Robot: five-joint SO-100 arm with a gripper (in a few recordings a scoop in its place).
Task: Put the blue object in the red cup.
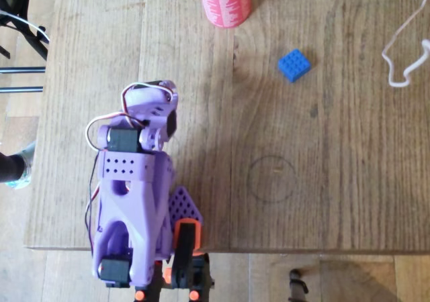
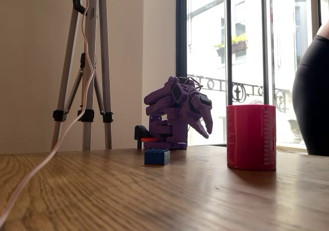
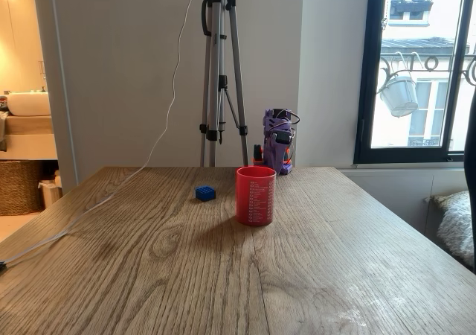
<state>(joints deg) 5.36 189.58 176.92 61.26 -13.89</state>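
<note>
Blue object (image 1: 294,65): small, square, studded top

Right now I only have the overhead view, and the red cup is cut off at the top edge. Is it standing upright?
Observer: Yes. The red cup stands upright on the table, whole and untipped.
Operator: Is the gripper touching the tabletop?
Observer: No. From the side, the gripper hangs above the wood, its tips pointing down, on the folded arm.
Operator: Where does the white cable at my right edge go?
Observer: The white cable runs off the table and climbs the tripod that stands behind it.
</note>
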